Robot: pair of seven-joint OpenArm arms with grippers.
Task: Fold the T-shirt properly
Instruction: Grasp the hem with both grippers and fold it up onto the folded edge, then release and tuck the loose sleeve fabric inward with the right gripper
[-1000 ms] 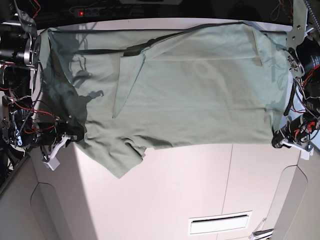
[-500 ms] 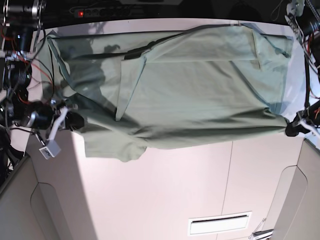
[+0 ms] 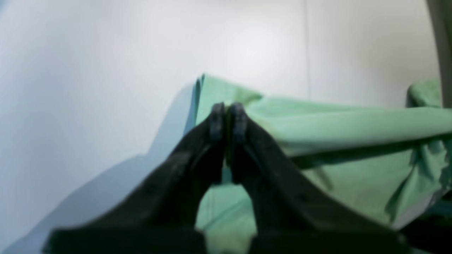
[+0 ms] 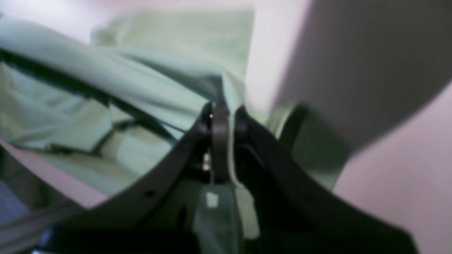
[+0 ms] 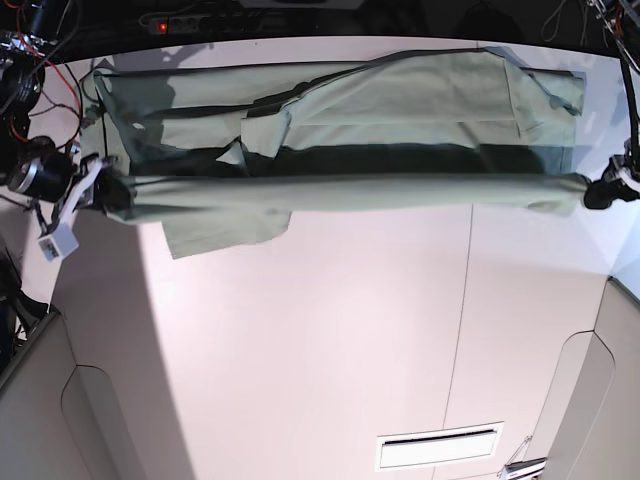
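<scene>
Sage-green cotton T-shirt (image 5: 350, 190) is gripped by closed left end effector (image 3: 227, 116) at 3 o'clock and right end effector (image 4: 222, 118) at 9 o'clock, stretched above the white desk (image 5: 330, 360), apparently for folding over.

**Setting: robotics lab workstation**

Premises present as a robotics lab. A plain white bench (image 5: 330, 360) with panel seams stands flanked by arms carrying exposed red and black wiring (image 5: 30, 85). A power strip (image 5: 215, 20) with a lit red switch lies along the rear edge.

A pale pinkish-white table (image 5: 330, 340) with a seam, a slot (image 5: 438, 448) near its edge, dark surroundings behind.
</scene>
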